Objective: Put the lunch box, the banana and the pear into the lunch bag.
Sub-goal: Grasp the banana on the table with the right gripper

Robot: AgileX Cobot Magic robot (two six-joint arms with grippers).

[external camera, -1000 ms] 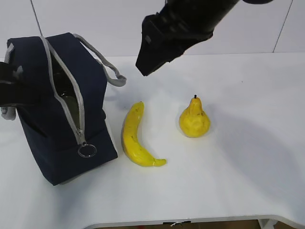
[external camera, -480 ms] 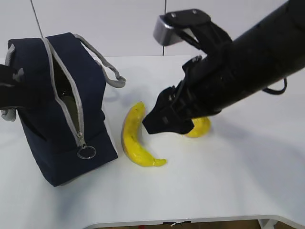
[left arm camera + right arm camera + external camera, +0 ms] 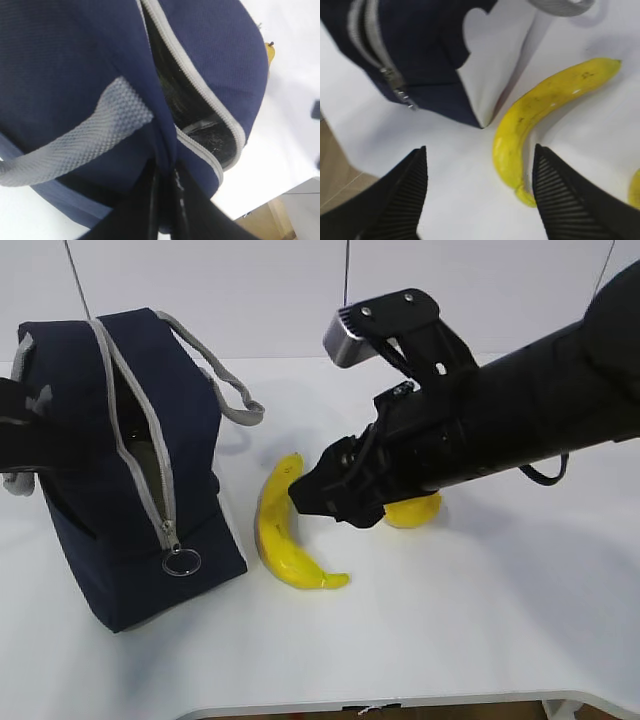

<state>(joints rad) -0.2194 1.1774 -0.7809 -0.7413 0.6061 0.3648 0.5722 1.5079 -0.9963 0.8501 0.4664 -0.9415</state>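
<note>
Lunch bag: navy, upright at table left, zipper open; fabric pinched by left gripper, jaws closed on bag wall. Dark glossy item glimpsed inside, possibly lunch box; not confirmed.
Right gripper: jaws spread wide, nothing held, poised above banana.
Banana: flat on table beside bag, not yet packed.
Pear: on table, mostly hidden behind right arm, not yet packed.
Table: white, glossy. Wall: pale, panelled.
</note>
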